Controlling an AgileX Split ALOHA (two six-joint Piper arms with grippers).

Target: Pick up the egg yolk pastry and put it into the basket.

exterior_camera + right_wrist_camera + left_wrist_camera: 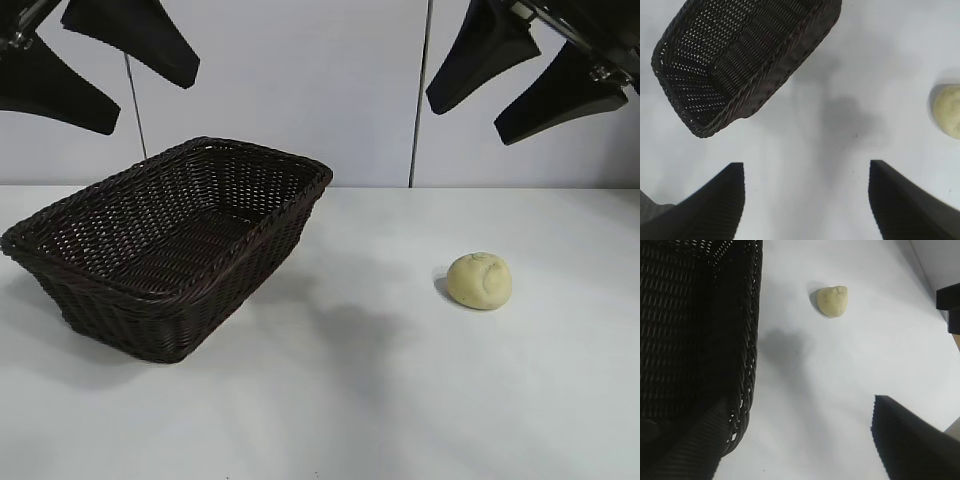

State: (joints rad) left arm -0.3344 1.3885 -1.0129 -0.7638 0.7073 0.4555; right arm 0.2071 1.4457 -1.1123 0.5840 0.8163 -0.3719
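Egg yolk pastry (479,280) on white worktop (350,400), right of the basket (170,245) and well apart from it, basket empty, left pincer (95,60) raised above basket, fingers apart, holding nothing, right pincer (535,70) raised above pastry, fingers apart, holding nothing

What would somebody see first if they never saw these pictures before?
Probably the big dark woven basket on the left of the white table, because it is the largest thing and has nothing inside. Next comes the little pale yellow egg yolk pastry, sitting alone on the table to the basket's right. Up high, the left gripper and right gripper hang open, touching nothing.
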